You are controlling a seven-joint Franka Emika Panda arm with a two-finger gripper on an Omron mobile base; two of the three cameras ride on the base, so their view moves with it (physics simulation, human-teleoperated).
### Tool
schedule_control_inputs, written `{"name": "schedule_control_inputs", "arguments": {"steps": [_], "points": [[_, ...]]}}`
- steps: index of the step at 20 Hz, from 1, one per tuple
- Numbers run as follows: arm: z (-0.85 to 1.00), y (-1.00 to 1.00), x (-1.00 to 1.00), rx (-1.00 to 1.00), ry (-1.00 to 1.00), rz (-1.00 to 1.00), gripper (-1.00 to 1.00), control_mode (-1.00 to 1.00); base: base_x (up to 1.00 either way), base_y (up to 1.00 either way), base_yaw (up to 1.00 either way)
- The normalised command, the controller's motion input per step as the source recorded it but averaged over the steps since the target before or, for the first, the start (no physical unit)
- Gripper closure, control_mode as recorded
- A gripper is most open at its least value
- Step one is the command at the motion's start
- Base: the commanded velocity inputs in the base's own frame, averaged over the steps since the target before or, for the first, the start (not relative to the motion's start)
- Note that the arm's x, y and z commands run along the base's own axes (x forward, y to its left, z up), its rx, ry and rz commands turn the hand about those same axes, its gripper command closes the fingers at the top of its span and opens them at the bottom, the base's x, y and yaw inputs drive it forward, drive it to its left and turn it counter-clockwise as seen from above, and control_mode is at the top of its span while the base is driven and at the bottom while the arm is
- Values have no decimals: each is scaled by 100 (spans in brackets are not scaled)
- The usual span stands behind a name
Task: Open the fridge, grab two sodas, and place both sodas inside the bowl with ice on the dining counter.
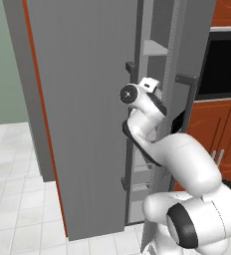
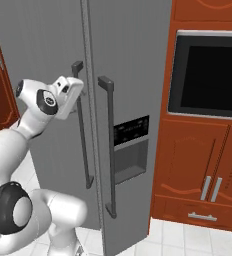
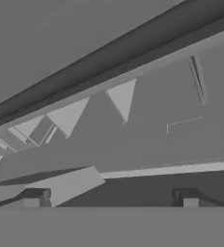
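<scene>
Grey fridge (image 2: 133, 50) with dark bar handles (image 2: 108, 145), reddish-brown cabinets (image 2: 203, 165), black oven window (image 2: 210, 77), white floor tiles (image 1: 13, 189).

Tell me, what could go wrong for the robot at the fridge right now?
The right door stands only partly swung out, so the gap showing the shelves is narrow; the arm could bump the door edge while reaching in. The gripper is open and holds nothing, so the door may swing back. No sodas can be seen through the gap, so a blind reach might miss them.
</scene>
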Motion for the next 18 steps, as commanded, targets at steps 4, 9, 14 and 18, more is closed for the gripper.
{"name": "schedule_control_inputs", "arguments": {"steps": [4, 9, 14, 18], "points": [[0, -54, 32, -4, 10, -10, -100, -100, 0, 0, 0], [0, -69, -15, 0, 1, -14, -100, -100, 0, 0, 0], [0, -74, -45, 0, 0, -15, -100, -100, 0, 0, 0], [0, -79, -41, 0, 1, -15, -100, -100, 0, 0, 0]]}}
